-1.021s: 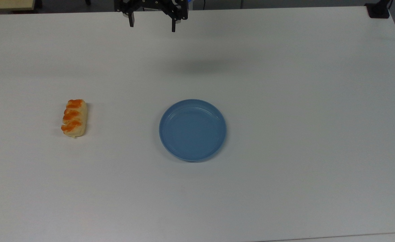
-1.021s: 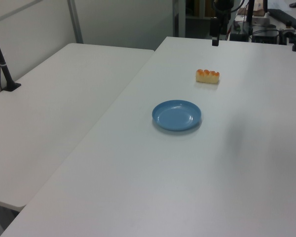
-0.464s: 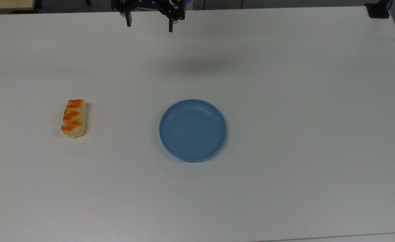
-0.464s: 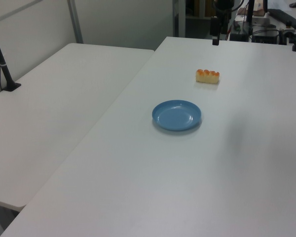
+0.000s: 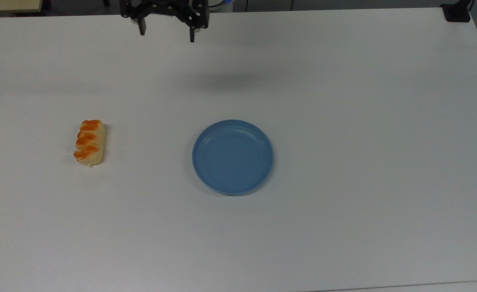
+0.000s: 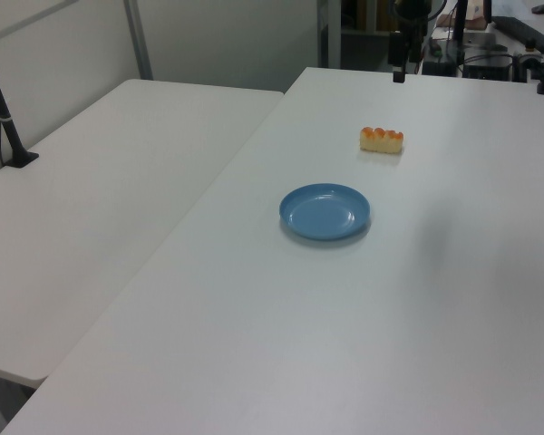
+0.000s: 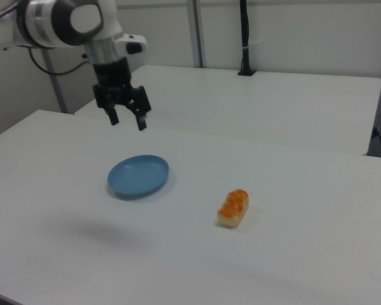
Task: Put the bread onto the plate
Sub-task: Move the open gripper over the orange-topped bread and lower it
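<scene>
Since the earlier frame, gripper [image 5: 167,35] has shifted toward the top view's left, fingers apart (empty), high above table [image 5: 344,101]. Bread [image 5: 89,142] lies on the table, well apart from plate [image 5: 232,156], nothing between.

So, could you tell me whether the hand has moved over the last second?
Yes. In the top view the hand has shifted toward the top view's left, toward the bread's side.
</scene>
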Robot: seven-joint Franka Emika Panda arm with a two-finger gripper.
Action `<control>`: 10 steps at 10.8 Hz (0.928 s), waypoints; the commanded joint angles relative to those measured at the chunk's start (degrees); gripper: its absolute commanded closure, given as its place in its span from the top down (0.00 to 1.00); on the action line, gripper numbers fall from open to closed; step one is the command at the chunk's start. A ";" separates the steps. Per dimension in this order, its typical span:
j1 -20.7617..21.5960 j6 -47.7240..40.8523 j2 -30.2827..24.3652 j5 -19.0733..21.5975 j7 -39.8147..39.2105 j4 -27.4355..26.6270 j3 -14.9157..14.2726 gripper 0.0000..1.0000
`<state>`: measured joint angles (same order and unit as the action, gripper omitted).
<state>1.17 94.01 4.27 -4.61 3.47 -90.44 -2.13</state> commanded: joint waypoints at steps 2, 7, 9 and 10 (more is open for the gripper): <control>-8.18 9.84 6.08 0.92 -7.68 -0.44 -0.33 1.00; -17.15 23.30 18.90 -0.23 -16.73 -0.35 -0.33 1.00; -18.92 27.52 23.48 -1.10 -18.33 -0.35 -0.33 1.00; -19.01 30.59 25.42 -1.11 -18.07 -0.35 -0.33 1.00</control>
<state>-17.61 119.98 26.62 -5.08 -13.45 -91.05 -2.34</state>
